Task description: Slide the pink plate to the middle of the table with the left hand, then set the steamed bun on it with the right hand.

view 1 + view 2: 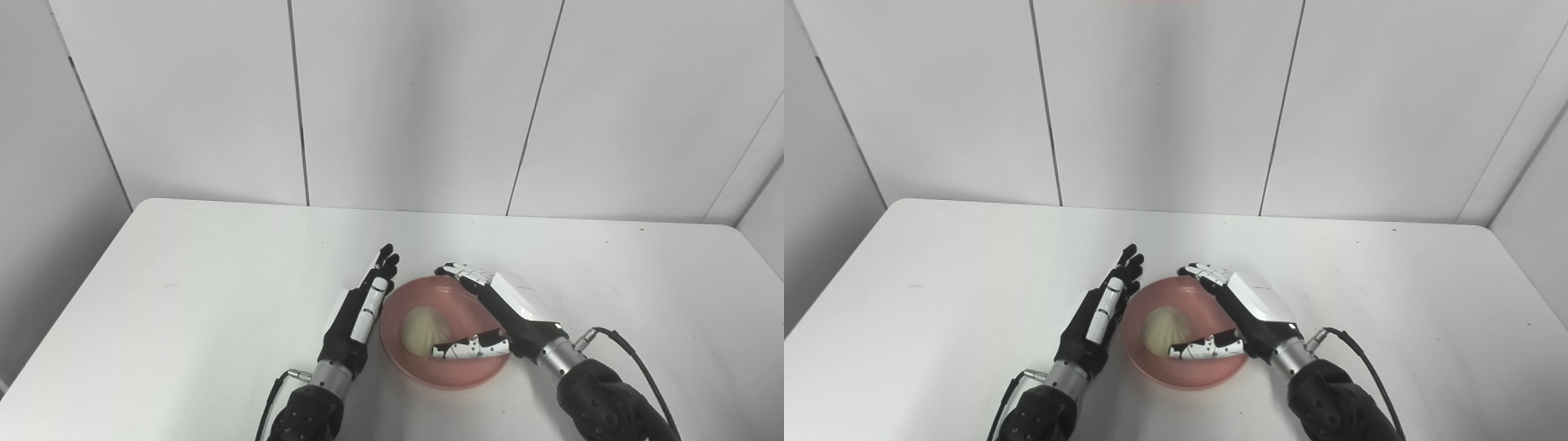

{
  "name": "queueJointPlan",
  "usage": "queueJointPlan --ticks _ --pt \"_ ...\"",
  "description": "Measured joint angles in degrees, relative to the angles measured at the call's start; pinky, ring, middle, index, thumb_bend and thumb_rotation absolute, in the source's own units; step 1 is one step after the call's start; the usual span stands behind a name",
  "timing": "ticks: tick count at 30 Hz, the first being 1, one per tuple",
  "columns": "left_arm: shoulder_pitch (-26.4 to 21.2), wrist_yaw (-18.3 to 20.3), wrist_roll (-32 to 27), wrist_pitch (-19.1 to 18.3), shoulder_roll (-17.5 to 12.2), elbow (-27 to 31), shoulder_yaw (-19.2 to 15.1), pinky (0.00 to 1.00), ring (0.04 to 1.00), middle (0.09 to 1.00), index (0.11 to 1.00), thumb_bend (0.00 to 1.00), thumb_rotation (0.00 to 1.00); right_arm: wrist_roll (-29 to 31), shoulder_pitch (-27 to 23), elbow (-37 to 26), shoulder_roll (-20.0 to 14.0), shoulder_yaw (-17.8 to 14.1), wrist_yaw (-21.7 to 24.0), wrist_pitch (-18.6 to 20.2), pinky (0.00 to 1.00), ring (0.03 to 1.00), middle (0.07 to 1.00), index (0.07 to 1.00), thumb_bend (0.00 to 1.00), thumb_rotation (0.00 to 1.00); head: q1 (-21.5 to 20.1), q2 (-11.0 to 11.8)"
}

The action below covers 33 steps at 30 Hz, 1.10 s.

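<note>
One pale, round, pleated steamed bun (424, 331) lies inside the single shallow pink plate (465, 375), a little left of the plate's centre. The right hand (502, 318) arches over the plate's right side, fingers spread and holding nothing: its upper fingers (460, 273) reach past the plate's far rim, apart from the bun, while its thumb lies along the bun's near edge; whether it touches cannot be told. The left hand (361, 309) stands flat and straight just beside the plate's left rim, fingers extended together, empty. The plate rests on one white table (184, 294)
</note>
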<state>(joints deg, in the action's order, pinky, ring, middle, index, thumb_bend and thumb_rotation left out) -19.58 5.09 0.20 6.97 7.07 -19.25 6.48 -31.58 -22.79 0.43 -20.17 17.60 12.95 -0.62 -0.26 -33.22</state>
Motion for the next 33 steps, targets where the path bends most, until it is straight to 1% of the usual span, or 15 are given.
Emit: queueJointPlan --ticks 2,4,8,12,15,18,20,22,24,25,27,28,30,31,33 --pt "0.0 0.0 -0.4 0.0 0.0 0.0 -0.2 1.0 0.999 0.983 0.961 0.55 1.0 0.2 0.2 -1.6 0.0 -0.1 0.3 0.0 1.0 0.998 0.993 0.908 0.68 0.58 0.0 0.0" --pt "0.0 0.0 -1.0 0.0 0.1 0.0 -0.6 0.99 0.997 0.981 0.963 0.56 1.0 0.3 0.4 -2.2 0.0 -0.8 0.3 0.0 1.0 1.0 0.998 0.938 0.69 0.6 -0.1 0.0" --pt "0.0 0.0 -1.1 0.1 0.1 0.0 -0.8 1.0 1.0 0.982 0.967 0.61 1.0 1.7 2.2 -2.1 0.1 -3.4 -0.6 -0.1 0.99 1.0 1.0 0.993 0.7 0.61 -0.4 0.0" --pt "-0.1 -0.2 -1.1 0.3 -0.1 -0.1 -1.2 1.0 0.992 0.975 0.967 0.62 1.0 3.8 4.7 -0.9 0.7 -6.5 -4.6 -3.0 0.94 1.0 1.0 1.0 0.68 0.6 -0.5 0.0" --pt "-0.6 -1.0 -0.4 0.7 -0.4 -0.9 -1.3 1.0 0.992 0.975 0.967 0.6 1.0 4.6 5.9 0.8 2.8 -9.5 -10.0 -6.6 0.94 1.0 1.0 1.0 0.65 0.61 -0.4 0.1" --pt "-1.0 -1.1 0.2 0.7 -0.5 -1.3 -1.3 1.0 0.997 0.977 0.965 0.61 1.0 5.5 6.0 3.1 4.6 -11.9 -15.1 -10.4 0.97 1.0 1.0 1.0 0.63 0.65 -0.5 0.1" --pt "-1.1 -1.5 0.4 0.8 -0.5 -1.4 -1.3 1.0 1.0 0.982 0.971 0.6 1.0 7.1 6.3 3.7 5.7 -13.7 -16.7 -11.7 0.99 1.0 1.0 1.0 0.63 0.74 -0.4 0.0" --pt "-1.1 -2.1 1.3 0.9 -0.6 -1.4 -1.3 1.0 1.0 0.982 0.971 0.61 1.0 9.9 6.4 4.3 7.4 -15.9 -18.3 -12.0 1.0 1.0 1.0 1.0 0.6 0.8 -0.5 -0.1" --pt "-1.1 -2.7 1.6 1.1 -0.7 -1.4 -1.3 1.0 1.0 0.985 0.972 0.61 1.0 13.8 7.0 4.4 8.8 -17.8 -18.5 -11.9 1.0 1.0 1.0 1.0 0.58 0.83 -0.7 -0.2" --pt "-1.1 -2.8 1.6 1.1 -0.7 -1.4 -1.3 1.0 1.0 0.986 0.973 0.62 1.0 15.9 7.3 4.4 9.1 -18.2 -18.3 -11.8 1.0 1.0 1.0 1.0 0.58 0.84 -0.7 -0.2" --pt "-1.1 -3.2 1.7 1.1 -0.8 -1.4 -1.3 1.0 1.0 0.988 0.974 0.62 1.0 22.2 8.1 4.4 9.9 -19.2 -15.9 -10.9 1.0 1.0 1.0 1.0 0.59 0.84 -0.7 -0.4" --pt "-1.1 -3.3 1.7 1.1 -0.8 -1.4 -1.3 1.0 1.0 0.989 0.977 0.62 1.0 25.5 8.4 4.4 10.1 -19.6 -14.9 -9.9 1.0 1.0 1.0 1.0 0.63 0.82 -0.5 -0.4" --pt "-1.1 -3.4 1.8 1.1 -0.8 -1.4 -1.3 1.0 1.0 0.99 0.98 0.62 1.0 32.2 8.9 4.2 10.9 -21.1 -12.3 -6.6 1.0 1.0 1.0 1.0 0.68 0.82 -0.4 -0.6" --pt "-1.1 -3.4 1.8 1.1 -0.8 -1.3 -1.3 1.0 1.0 0.99 0.98 0.62 1.0 35.2 9.2 3.9 11.3 -21.8 -11.5 -4.9 1.0 1.0 1.0 1.0 0.69 0.82 -0.4 -0.6" --pt "-1.0 -3.4 1.8 1.1 -0.9 -1.2 -1.3 1.0 1.0 0.991 0.983 0.6 1.0 39.0 9.9 3.7 12.0 -22.7 -10.7 -4.0 1.0 1.0 1.0 1.0 0.69 0.85 -0.4 -0.7"
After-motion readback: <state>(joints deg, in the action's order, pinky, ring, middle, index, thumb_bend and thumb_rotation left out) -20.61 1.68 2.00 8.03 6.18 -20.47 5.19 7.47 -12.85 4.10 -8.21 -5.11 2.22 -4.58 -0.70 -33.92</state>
